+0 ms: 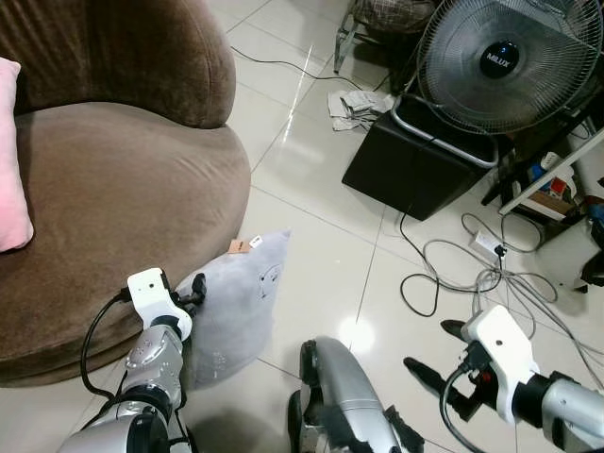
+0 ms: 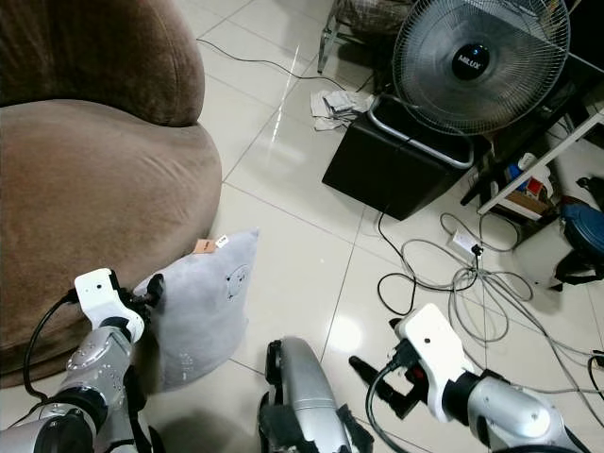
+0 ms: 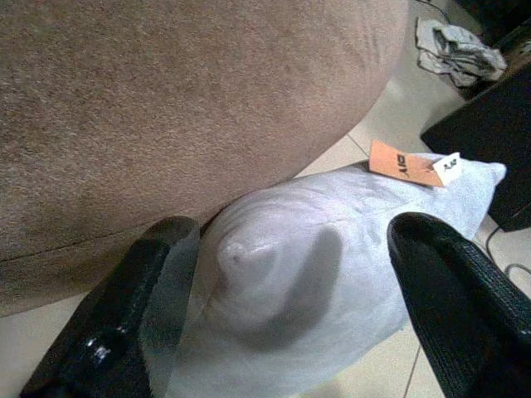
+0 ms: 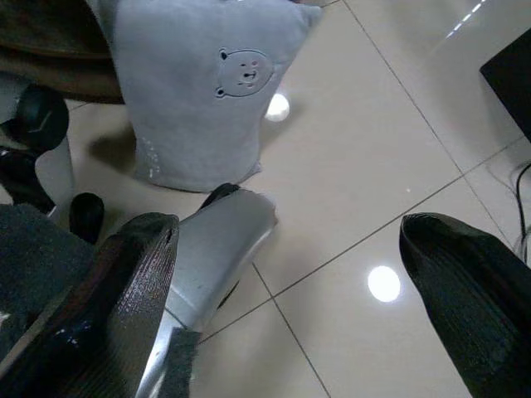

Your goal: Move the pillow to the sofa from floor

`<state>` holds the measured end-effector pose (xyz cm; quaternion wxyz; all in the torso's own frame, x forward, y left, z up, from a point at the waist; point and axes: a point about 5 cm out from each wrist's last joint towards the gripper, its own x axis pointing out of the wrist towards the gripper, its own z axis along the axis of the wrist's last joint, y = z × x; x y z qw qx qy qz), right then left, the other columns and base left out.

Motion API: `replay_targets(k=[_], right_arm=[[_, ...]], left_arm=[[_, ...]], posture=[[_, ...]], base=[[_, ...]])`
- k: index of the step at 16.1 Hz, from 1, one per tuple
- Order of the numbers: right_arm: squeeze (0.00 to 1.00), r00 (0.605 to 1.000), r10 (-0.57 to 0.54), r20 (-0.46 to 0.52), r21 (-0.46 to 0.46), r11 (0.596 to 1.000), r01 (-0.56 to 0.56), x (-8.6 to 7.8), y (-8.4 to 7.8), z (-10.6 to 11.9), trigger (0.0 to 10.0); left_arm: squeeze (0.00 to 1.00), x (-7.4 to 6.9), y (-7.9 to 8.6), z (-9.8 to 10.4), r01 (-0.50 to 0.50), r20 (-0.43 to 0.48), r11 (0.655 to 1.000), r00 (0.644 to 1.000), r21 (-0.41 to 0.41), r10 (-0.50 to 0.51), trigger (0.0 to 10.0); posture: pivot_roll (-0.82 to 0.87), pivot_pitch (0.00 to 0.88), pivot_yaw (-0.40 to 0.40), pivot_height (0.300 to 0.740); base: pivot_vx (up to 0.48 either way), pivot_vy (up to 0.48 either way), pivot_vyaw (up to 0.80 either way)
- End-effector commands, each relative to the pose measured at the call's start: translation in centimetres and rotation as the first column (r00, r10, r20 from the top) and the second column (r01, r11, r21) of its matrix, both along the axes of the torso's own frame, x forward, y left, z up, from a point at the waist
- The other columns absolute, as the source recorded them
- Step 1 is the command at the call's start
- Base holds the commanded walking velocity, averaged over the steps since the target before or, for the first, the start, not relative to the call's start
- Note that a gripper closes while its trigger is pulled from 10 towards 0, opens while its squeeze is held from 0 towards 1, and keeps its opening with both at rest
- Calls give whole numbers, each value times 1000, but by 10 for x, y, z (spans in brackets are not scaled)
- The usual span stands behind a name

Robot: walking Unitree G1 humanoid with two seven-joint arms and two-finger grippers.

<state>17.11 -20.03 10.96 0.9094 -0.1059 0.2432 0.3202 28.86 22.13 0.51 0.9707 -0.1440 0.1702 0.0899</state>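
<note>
Grey pillow (image 1: 234,307) stands on the floor (image 1: 321,236) leaning on the sofa (image 1: 113,198); left hand (image 3: 282,307) open, straddling its top corner, right hand (image 1: 436,357) open and idle; soft, light, squashy, so pinch deep at that corner.

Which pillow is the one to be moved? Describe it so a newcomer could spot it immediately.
Find the big brown sofa. At the foot of its front edge, on the tiled floor, a pale grey pillow stands leaning against it, beside the left pincer. Unlike the pink pillow on the seat, it has a small bear face and an orange tag.
</note>
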Motion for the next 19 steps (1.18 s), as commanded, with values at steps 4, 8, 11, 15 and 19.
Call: replay_targets(k=[4,8,11,15,19], right_arm=[[0,999,41,-14,15,999,-41,-7,5,2,10000],[0,998,60,-11,26,998,-59,-11,12,1,10000],[0,998,65,-13,24,998,-65,-12,12,1,10000],[0,998,68,-15,23,997,-67,-13,12,0,10000],[0,997,72,-22,22,997,-72,-13,11,-1,10000]], left_arm=[[0,0,-18,-7,46,-43,998,998,-43,-48,10000],[0,1,-21,-7,50,-46,998,998,-42,-52,10000],[0,0,-17,-8,36,-57,999,998,-33,-38,2627],[0,-4,-15,-10,28,-64,999,997,-37,-30,0],[0,-6,-15,-13,26,-77,999,997,-44,-29,0]], posture=[[-355,168,-258,588],[-355,173,-257,588],[-355,173,-256,588],[-354,174,-259,588],[-354,171,-262,588]], base=[[0,0,0],[0,0,0],[0,0,0],[0,0,0],[0,0,0]])
